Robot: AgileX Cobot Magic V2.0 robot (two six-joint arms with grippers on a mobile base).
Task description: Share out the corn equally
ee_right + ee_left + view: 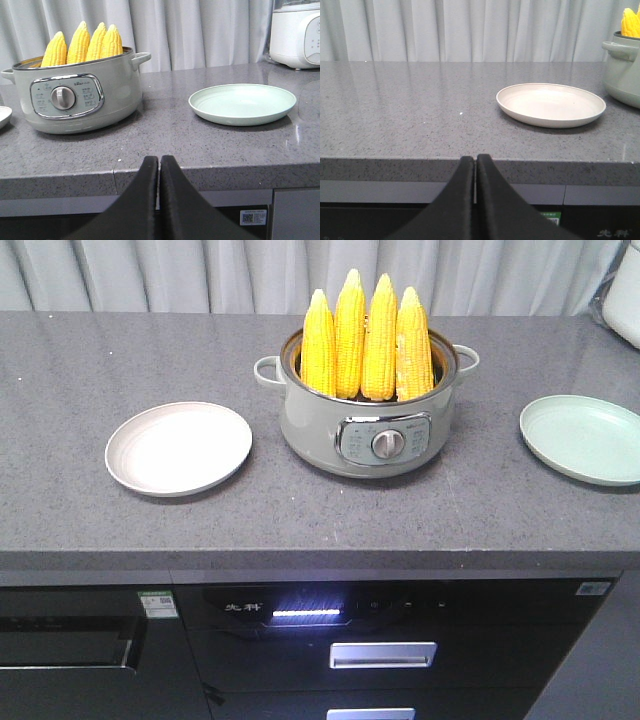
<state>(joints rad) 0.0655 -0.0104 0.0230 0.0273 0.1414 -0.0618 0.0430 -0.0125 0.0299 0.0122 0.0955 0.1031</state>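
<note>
- The left gripper (475, 162) and right gripper (159, 162) hang before the countertop (300, 515) edge, fingers pressed together, holding nothing.
- A cream plate (178, 448) lies left of the electric pot (368, 435), and a green plate (582, 438) lies to its right.
- Four corn cobs (365, 335) stand upright inside the pot.

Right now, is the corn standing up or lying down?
Standing up: all four cobs sit tips-up inside the pot.

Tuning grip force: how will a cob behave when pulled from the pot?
Likely stiff: the corn stands upright in the pot without sagging. Tapered tips may slip, so grip mid-cob. The round body will probably roll once laid on the white plate.
</note>
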